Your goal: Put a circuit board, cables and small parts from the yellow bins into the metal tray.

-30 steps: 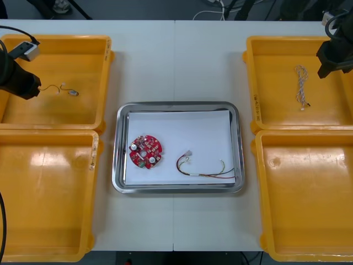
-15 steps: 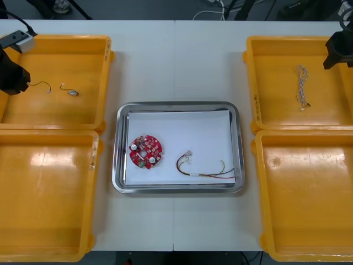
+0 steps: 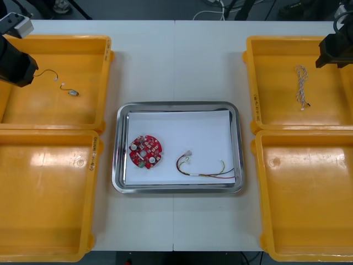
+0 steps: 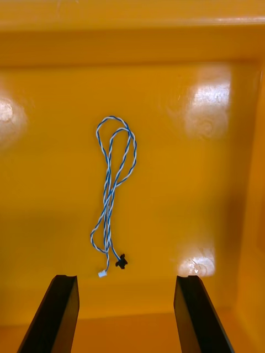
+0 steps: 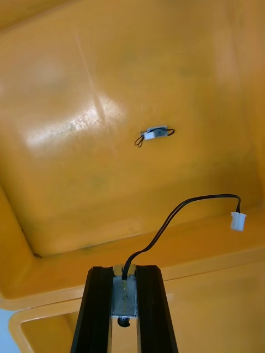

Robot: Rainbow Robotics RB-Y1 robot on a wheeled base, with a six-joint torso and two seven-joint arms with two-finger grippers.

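Black cable [image 5: 212, 197] in left gripper [image 5: 124, 273]; right gripper [image 4: 126, 278] spread.

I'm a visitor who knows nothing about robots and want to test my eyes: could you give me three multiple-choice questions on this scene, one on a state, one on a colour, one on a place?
1. The left claw, over the far left yellow bin, is: A shut on nothing; B open; C shut on the black cable.
2. The twisted cable below the open right claw, in the far right yellow bin, is: A black; B blue and white; C red and yellow.
3. The round red circuit board lies: A in the metal tray; B in the left claw's grip; C under the right claw.

Answers: 1 C, the cable runs out from between its closed fingers. 2 B, blue and white strands twist together. 3 A, it rests on the tray's white inside.
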